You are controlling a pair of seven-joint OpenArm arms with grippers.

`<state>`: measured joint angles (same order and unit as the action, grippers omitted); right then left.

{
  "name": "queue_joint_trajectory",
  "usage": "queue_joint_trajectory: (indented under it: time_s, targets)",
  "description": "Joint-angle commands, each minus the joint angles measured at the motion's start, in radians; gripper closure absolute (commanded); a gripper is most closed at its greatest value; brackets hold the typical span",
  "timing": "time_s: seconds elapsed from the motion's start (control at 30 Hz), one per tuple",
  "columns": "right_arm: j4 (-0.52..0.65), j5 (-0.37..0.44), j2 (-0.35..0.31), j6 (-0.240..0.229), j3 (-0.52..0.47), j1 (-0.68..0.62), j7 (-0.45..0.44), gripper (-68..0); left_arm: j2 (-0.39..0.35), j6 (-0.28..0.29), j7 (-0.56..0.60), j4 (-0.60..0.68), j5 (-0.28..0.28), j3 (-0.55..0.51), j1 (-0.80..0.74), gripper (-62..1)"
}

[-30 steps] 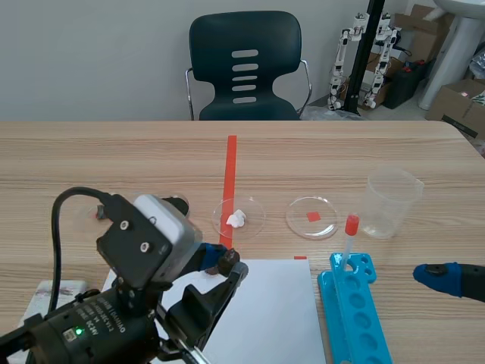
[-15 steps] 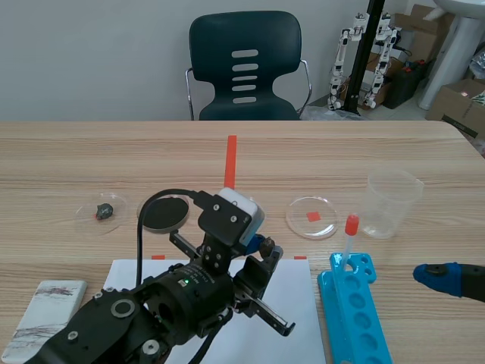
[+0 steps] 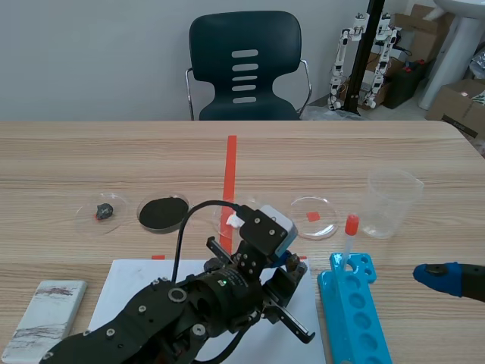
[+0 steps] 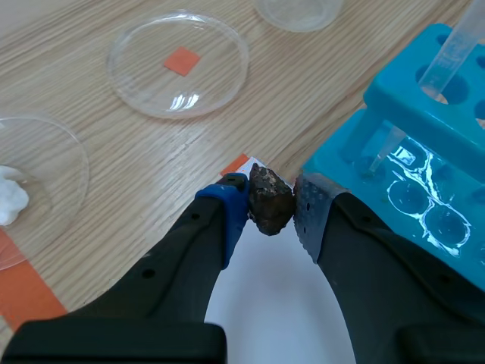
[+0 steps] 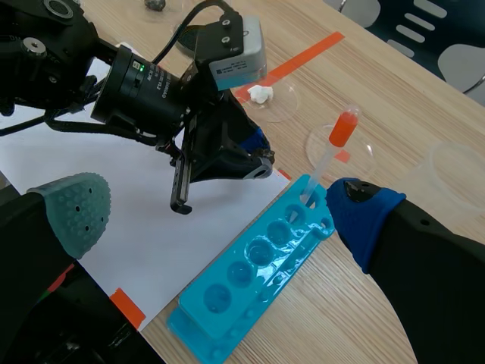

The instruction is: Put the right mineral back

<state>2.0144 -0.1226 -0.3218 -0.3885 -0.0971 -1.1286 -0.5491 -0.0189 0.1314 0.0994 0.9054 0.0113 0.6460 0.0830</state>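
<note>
Between the left gripper's (image 4: 271,218) pads: the mineral (image 4: 270,203), a dark brown rough lump, clamped on both sides and held clear of the table. It sits over the corner of the white paper (image 4: 276,303), just beside the blue tube rack (image 4: 424,144).

Status, as a judgement: pickup done, placement not done.
- Likely target is the white paper, not the empty petri dish (image 4: 179,64) over an orange-red tape square. That dish is the rightmost of the four dishes and the only one with nothing in it.
- The dish lies ahead of the gripper, near but not under it. The mineral is not over the dish.
- Left to do: lower it to the paper, open the fingers, back off.

Other dishes are occupied: white lump (image 3: 236,220), black powder (image 3: 162,211), small dark stone (image 3: 102,210).

Watch item: the rack and its red-capped dropper (image 3: 351,227) stand close beside the gripper's path, and a clear beaker (image 3: 392,201) stands just past the dish.

The right gripper (image 5: 216,208) has its fingers spread wide and holds nothing. It is held raised at the right table edge, near the rack, well apart from the mineral. It has no evident role in this step.

A grey marbled tile (image 3: 45,318) lies beside the paper on the left.
</note>
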Motion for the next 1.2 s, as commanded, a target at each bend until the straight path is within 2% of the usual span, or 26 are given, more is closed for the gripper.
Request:
queue_joint_trajectory:
  time_s: [0.0,0.17,0.43,0.63,0.93,1.0,1.17]
  targets:
    - [0.009,0.011,0.0,0.003,-0.005,-0.002,-0.014,-59.1,0.021,-0.001,0.017,-0.004,0.008,-0.005,0.019,-6.2]
    - [0.009,0.011,0.0,0.003,-0.005,-0.002,-0.014,-59.1,0.042,-0.001,0.025,-0.072,0.015,-0.005,0.054,-6.2]
    - [0.009,0.011,0.0,0.003,-0.005,-0.002,-0.014,-59.1,0.051,-0.002,0.024,-0.097,0.023,-0.005,0.064,-7.7]
    - [0.009,0.011,0.0,0.003,-0.005,-0.002,-0.014,-59.1,0.052,-0.002,0.024,-0.101,0.023,-0.005,0.064,-31.0]
    - [0.009,0.011,0.0,0.003,-0.005,-0.002,-0.014,-59.1,0.052,-0.001,0.024,-0.101,0.031,-0.005,0.064,-55.6]
    - [0.009,0.011,0.0,0.003,-0.005,-0.002,-0.014,-59.1,0.052,-0.001,0.024,-0.101,0.039,-0.005,0.064,-58.9]
    - [0.009,0.011,0.0,0.003,-0.005,-0.002,-0.014,-59.1,0.051,-0.001,0.024,-0.099,0.047,-0.005,0.064,-59.8]
